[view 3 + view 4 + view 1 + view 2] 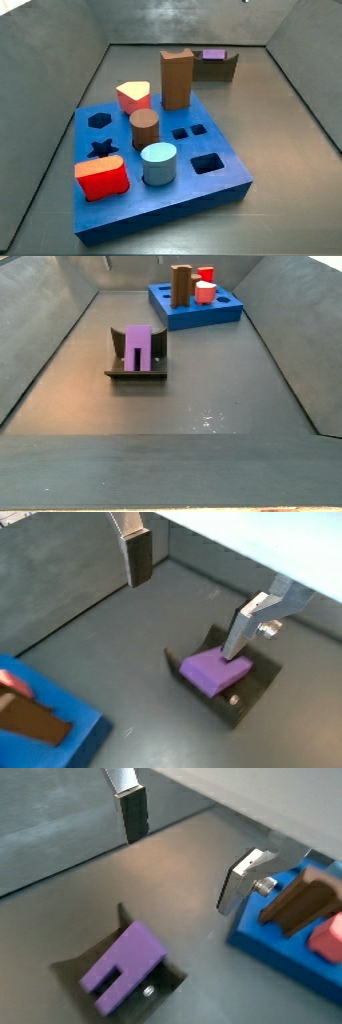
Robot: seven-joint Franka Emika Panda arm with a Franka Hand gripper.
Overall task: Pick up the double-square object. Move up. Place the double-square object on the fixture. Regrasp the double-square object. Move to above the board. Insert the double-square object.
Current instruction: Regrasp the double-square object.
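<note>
The double-square object (pixel 214 670) is a purple block with a slot, lying tilted on the dark fixture (pixel 257 694), and nothing grips it. Both side views show the double-square object (pixel 213 55) (pixel 138 344) resting on the fixture (pixel 221 70) (pixel 134 376). My gripper (pixel 190 602) (pixel 186 853) hangs open above the floor with only bare floor between its fingers. One fingertip (pixel 238 640) sits just over the block's edge in a wrist view. The double-square object (pixel 124 958) lies apart from the blue board (pixel 274 953) (pixel 227 187) (pixel 201 314). Only the gripper's fingertips show at the top edge of a side view.
A tall brown block (pixel 175 80) (pixel 179 284) (pixel 301 898) stands in the board with a red rounded-square block (pixel 102 178), a light blue cylinder (pixel 159 164) and other pegs. Grey walls (pixel 54 110) enclose the floor on all sides.
</note>
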